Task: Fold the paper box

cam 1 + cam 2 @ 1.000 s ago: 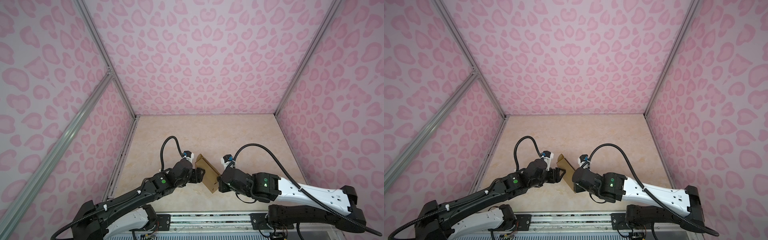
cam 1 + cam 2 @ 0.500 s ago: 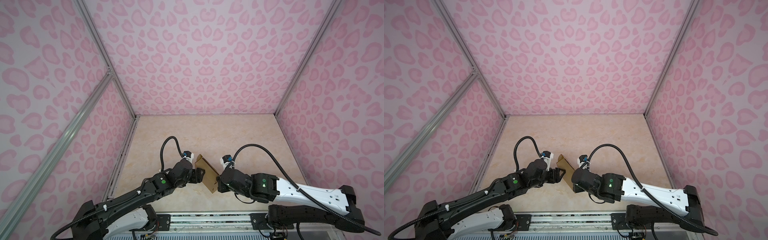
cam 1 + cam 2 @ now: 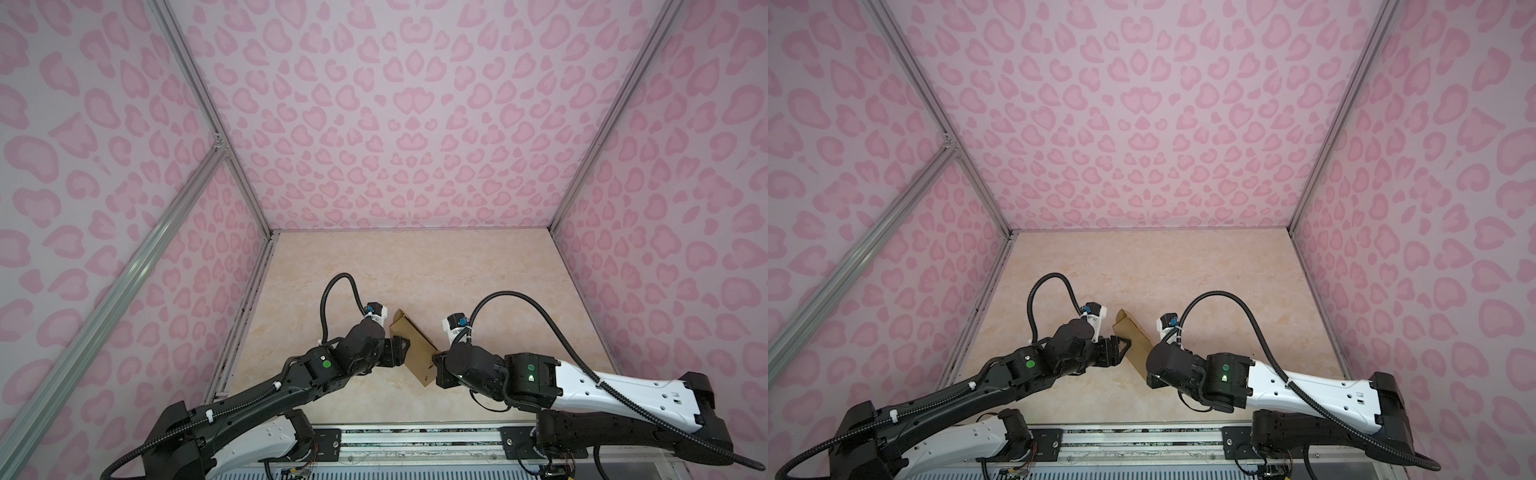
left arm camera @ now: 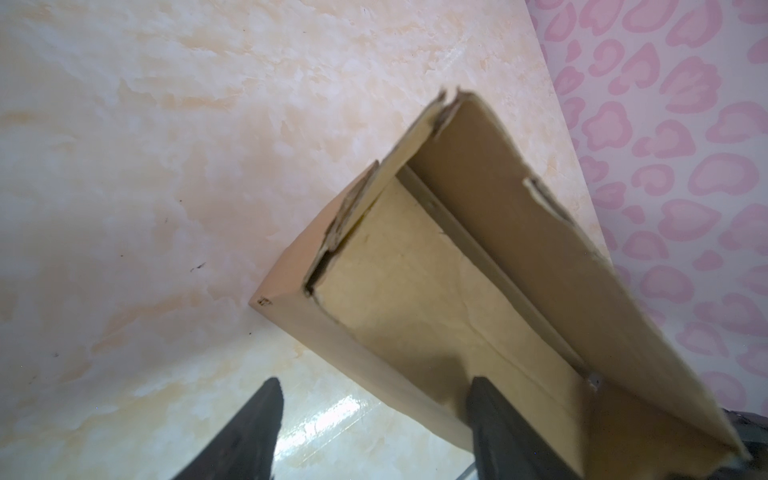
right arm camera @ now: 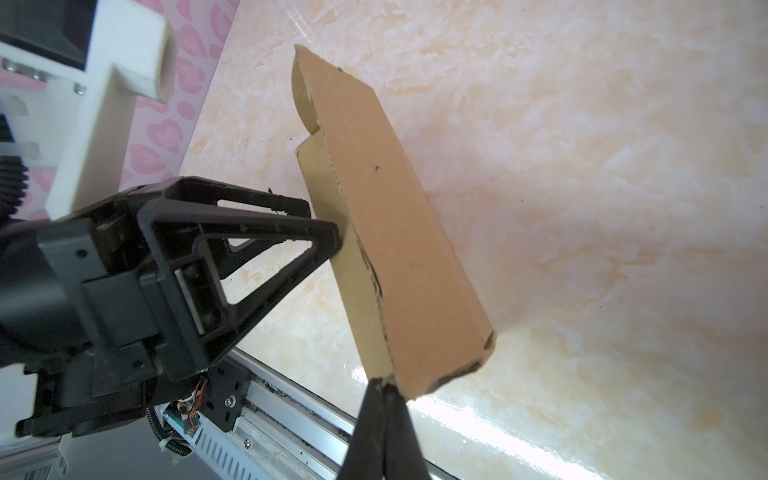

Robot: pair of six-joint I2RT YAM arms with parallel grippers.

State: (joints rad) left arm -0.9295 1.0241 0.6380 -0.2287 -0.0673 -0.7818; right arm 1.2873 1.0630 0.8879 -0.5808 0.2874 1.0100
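Kraft cardboard, probably light, stiff yet crease-prone, the paper box (image 3: 415,351) is held near the bench's (image 3: 374,270) front edge, right claw (image 5: 380,388) pinching its corner, left claw (image 4: 376,380) spread wide astride a wall, likely the safest hold.

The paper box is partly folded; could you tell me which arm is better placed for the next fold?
Left, probably. The right gripper is shut on a corner of the paper box, steadying it; the left gripper is open, straddling a side wall, free to press it inward.
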